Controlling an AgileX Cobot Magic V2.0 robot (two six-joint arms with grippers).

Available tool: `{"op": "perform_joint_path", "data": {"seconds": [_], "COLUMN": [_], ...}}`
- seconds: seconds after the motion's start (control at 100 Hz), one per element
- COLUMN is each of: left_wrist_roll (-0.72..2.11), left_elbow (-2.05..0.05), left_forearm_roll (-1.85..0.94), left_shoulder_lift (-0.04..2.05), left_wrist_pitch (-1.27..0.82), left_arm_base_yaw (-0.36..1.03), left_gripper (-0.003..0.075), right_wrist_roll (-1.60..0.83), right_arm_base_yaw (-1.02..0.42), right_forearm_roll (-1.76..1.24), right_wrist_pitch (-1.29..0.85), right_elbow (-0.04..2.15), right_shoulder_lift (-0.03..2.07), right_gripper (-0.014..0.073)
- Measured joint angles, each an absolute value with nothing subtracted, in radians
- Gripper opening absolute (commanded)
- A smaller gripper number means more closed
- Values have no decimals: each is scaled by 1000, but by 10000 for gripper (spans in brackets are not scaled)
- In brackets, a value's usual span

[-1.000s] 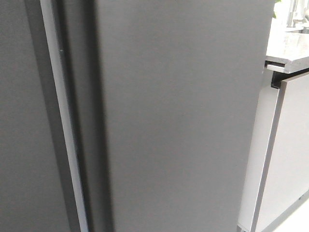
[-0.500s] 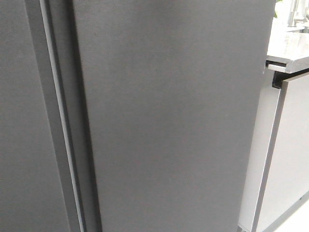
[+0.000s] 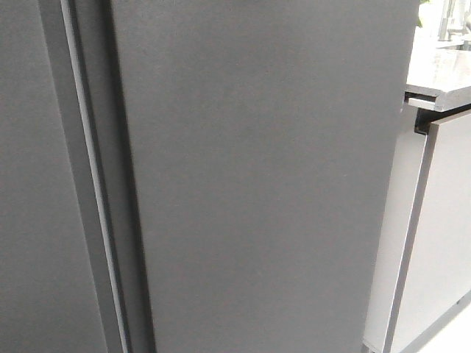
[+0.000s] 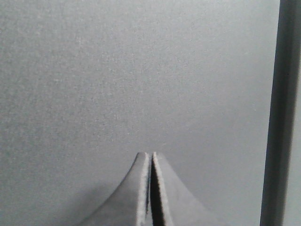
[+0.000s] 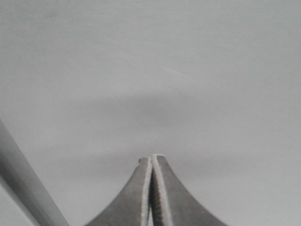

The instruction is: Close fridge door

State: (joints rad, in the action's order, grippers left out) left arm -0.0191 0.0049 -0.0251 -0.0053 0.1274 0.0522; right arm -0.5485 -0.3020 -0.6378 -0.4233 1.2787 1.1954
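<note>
Pressing the fridge door (image 3: 257,176) toward its frame.
Both grippers, left (image 4: 151,157) and right (image 5: 151,160), have fingers together, tips facing the upright panel directly ahead; which is nearer cannot be told.

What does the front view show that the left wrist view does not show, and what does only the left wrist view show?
Only the front view shows the pale cabinet panel and the countertop beside the fridge, and the full width of the fridge door with its left edge.

Only the left wrist view shows the left gripper, its fingers pressed together with nothing between them, pointing at a grey surface close in front of it.

Both views show a matte dark-grey flat surface with a vertical seam. Whether it is the same panel, I cannot tell.
</note>
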Motion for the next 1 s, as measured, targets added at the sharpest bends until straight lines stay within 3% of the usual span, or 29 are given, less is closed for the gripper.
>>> {"op": "perform_joint_path", "data": {"seconds": [0.54,1.0], "left_wrist_roll": [-19,-19], "left_elbow": [5,5], "left_forearm_roll": [-25,-25], "left_shoulder_lift": [-5,-5], "left_wrist_pitch": [127,127], "left_arm_base_yaw": [52,52], "left_gripper": [-20,-20], "right_wrist_roll": [-446,-435], "right_arm_base_yaw": [-224,-224], "right_forearm_roll": [-633,-633], "right_wrist_pitch": [-408,-455], "right_elbow": [731,597], "right_shoulder_lift": [620,503], "right_gripper": [-43,-45]}}
